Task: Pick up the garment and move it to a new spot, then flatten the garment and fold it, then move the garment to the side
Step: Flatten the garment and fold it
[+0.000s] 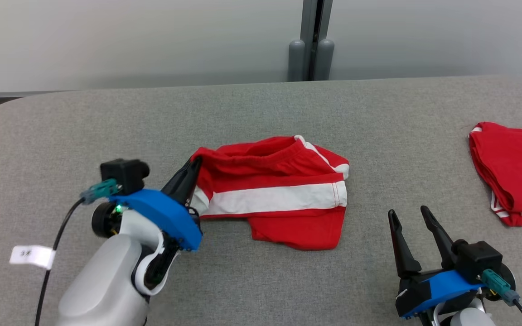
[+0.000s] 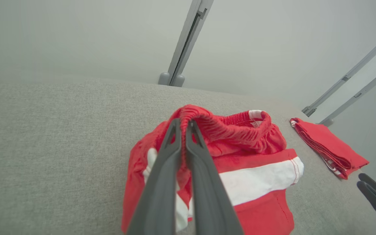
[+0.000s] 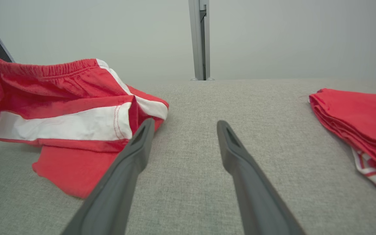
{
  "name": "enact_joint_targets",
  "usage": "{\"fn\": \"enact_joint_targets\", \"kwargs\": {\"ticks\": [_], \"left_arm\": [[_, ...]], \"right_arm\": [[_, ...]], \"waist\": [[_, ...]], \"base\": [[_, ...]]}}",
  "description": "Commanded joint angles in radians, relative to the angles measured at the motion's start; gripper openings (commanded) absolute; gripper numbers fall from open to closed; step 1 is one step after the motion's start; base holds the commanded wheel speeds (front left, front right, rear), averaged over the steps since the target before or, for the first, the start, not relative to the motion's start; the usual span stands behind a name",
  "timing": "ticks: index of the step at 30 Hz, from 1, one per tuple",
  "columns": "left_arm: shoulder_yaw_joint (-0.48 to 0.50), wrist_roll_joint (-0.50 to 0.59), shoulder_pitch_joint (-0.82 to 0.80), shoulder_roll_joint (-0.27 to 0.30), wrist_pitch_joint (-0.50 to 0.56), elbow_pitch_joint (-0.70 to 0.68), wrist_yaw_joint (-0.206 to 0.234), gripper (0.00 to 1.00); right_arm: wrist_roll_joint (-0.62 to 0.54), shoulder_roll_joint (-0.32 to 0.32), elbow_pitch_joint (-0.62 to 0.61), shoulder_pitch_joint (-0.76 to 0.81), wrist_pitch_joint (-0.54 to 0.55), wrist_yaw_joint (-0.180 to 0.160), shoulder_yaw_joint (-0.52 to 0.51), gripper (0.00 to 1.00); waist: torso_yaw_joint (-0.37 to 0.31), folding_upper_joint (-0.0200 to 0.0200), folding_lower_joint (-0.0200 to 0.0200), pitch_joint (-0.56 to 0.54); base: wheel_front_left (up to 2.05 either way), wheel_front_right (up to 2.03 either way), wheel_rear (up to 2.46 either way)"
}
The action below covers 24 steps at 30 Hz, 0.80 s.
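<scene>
A grey fabric-covered table (image 1: pixel 261 280) stands before a pale wall (image 1: pixel 129 40); the red-and-white garment (image 1: pixel 279 194) lies crumpled at its centre, waistband pinched in the closed left gripper (image 1: pixel 195 163), with the right gripper (image 1: pixel 408 211) spread wide, empty, beside a folded red garment (image 1: pixel 510 167).

Grey table (image 1: pixel 261 280), pale wall (image 1: pixel 129 40)

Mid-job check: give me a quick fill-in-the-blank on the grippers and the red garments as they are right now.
1. The left gripper is shut on the elastic ____ of the red shorts.
2. The right gripper hovers over the table with its fingers ____, holding nothing.
3. The folded red garment lies apart from the shorts, on the robot's ____ side.

Missing words: waistband; open; right.
</scene>
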Motion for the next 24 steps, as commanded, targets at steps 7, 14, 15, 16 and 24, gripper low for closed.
{"fn": "enact_joint_targets", "kwargs": {"ticks": [7, 14, 15, 16, 24], "left_arm": [[0.091, -0.088, 0.133, 0.053, 0.005, -0.095, 0.082, 0.00], [0.158, -0.142, 0.197, 0.082, -0.002, -0.013, 0.133, 0.00], [0.164, -0.147, 0.202, 0.085, -0.006, 0.002, 0.136, 0.00], [0.168, -0.152, 0.205, 0.086, -0.007, 0.016, 0.136, 0.00], [0.165, -0.158, 0.198, 0.068, -0.013, 0.131, 0.133, 0.00]], "right_arm": [[0.000, -0.002, 0.005, 0.014, -0.003, 0.000, -0.007, 1.00], [-0.002, -0.002, 0.004, -0.001, -0.003, 0.000, 0.002, 1.00], [-0.003, -0.002, 0.003, -0.003, -0.003, 0.000, 0.003, 1.00], [-0.004, -0.002, 0.002, -0.004, -0.003, 0.000, 0.004, 1.00], [-0.016, -0.002, 0.008, -0.026, -0.003, 0.000, 0.010, 1.00]], "waist": [[0.011, 0.0000, 0.0001, -0.011], [0.009, 0.0000, 0.0001, 0.001], [0.008, 0.0000, 0.0001, 0.003], [0.007, 0.0000, 0.0001, 0.005], [0.011, 0.0000, 0.0001, 0.010]], "base": [[0.00, 0.00, 0.00], [0.00, 0.00, 0.00], [0.00, 0.00, 0.00], [0.00, 0.00, 0.00], [0.00, 0.00, 0.00]]}}
